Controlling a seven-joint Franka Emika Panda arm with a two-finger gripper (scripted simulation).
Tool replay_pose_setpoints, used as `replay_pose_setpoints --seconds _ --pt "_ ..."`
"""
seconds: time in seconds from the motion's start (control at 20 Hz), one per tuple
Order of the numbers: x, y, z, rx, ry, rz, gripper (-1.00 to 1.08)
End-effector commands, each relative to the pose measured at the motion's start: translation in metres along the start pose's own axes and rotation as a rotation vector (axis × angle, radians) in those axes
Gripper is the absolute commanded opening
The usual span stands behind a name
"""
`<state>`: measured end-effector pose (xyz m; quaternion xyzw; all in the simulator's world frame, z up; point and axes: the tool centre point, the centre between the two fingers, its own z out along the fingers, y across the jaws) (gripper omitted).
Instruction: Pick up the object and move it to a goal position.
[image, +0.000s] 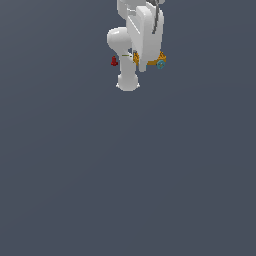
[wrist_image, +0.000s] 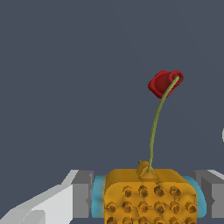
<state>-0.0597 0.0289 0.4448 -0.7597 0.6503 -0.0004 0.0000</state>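
Sitting between the jaws, the object (wrist_image: 149, 197) shows in the wrist view as an orange-yellow block with rows of dark studs, teal-blue bits at both ends, and a thin green stem rising from its upper face to a red tip (wrist_image: 165, 83). A grey finger pad (wrist_image: 82, 194) flanks each teal end, so the gripper (wrist_image: 146, 197) appears closed on the block across its long axis; contact looks likely on both sides but cannot be confirmed at the hidden edges. In the exterior view the object (image: 160, 62) lies at the white arm (image: 137, 35), partly hidden by it, near the frame's upper edge above the plain grey desk (image: 125, 175). No goal marker can be identified with certainty. Judged from this, the grasp is made and the carry remains.
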Motion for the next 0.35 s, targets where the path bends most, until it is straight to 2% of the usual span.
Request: replay_pose_setpoints --seconds 0.0,0.3 --pt "-0.0014 0.0023 -0.0090 -0.001 0.000 0.000 -1.00" --pt "-0.0024 0.0023 -0.0143 -0.001 0.000 -0.001 -1.00"
